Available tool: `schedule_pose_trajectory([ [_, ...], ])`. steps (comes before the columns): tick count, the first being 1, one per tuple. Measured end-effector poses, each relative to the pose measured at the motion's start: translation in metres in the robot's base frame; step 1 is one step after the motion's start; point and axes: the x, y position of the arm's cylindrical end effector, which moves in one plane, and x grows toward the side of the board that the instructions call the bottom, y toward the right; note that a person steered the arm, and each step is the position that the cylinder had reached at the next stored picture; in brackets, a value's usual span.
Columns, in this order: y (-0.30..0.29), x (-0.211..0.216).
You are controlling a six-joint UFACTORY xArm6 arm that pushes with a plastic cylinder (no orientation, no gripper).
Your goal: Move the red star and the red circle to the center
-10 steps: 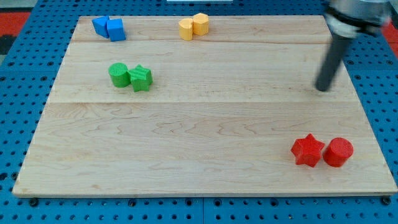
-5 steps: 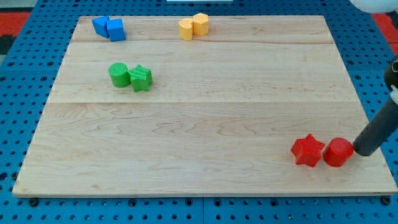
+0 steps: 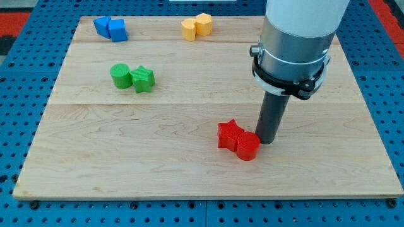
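Camera view is showing eight blocks sitting in four pairs on the wooden tabletop (image 3: 95,157). Going left to right: two blue blocks (image 3: 110,28), shapes unclear, are touching at the top left; a green cylinder (image 3: 120,75) and a green star (image 3: 143,79) are sitting side by side below them; two yellow blocks (image 3: 197,26) are touching at the top. The red star (image 3: 230,134) and the red circle (image 3: 247,145) are lying just right of the board's center, touching, the circle toward the view's lower right of the star. Their pair's line is slanting down to the right. My tip (image 3: 265,141) is pressing against the circle's right side. This rod is carrying no jaws, so the end effector has neither a spread nor a pinching state.
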Motion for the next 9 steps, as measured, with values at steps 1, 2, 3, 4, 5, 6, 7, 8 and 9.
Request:
schedule_pose_trajectory([
  [1,0.02,0.023],
  [2,0.018,0.044],
  [3,-0.019,0.03],
  [4,-0.053,-0.021],
  [5,-0.068,-0.064],
  [6,-0.054,-0.049],
  [7,-0.039,-0.007],
  [8,-0.077,-0.001],
  [9,-0.121,-0.001],
])
